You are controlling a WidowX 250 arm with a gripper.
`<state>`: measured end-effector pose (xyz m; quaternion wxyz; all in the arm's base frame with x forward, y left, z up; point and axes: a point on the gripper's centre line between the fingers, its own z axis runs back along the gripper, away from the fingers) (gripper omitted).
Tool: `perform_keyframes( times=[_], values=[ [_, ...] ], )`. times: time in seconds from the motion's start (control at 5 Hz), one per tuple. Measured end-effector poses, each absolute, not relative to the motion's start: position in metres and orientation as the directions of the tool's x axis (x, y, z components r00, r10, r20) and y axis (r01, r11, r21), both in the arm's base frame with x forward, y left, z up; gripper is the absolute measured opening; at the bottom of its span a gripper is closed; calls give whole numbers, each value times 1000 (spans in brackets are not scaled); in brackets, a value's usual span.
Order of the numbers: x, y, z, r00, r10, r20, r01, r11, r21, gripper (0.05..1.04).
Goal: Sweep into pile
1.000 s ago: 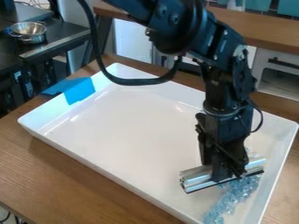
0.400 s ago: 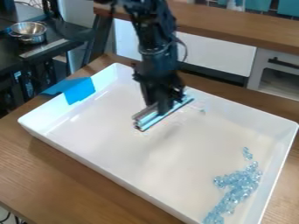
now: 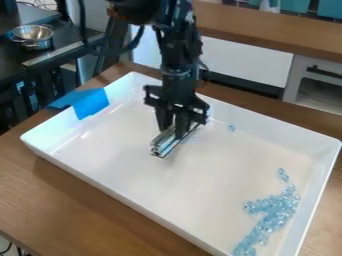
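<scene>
Glassy, pale-blue beads [image 3: 272, 206] glint in clusters; the tool [image 3: 174, 133] clamps a silvery bar [image 3: 161, 145].

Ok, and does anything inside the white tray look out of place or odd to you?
Yes: a small light-blue clump lies near the far wall of the tray, apart from the main pile at the right in the camera view. It looks like a stray; nothing seems damaged.
</scene>
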<state>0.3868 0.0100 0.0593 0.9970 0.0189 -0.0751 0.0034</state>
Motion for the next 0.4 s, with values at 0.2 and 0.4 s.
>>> perform_keyframes(
  times=[0.2, 0.4],
  values=[
    [391, -4, 52, 990, -3, 144, -3, 999, 45, 339],
    [393, -19, 51, 989, -34, 147, 29, 999, 37, 339]
  ],
)
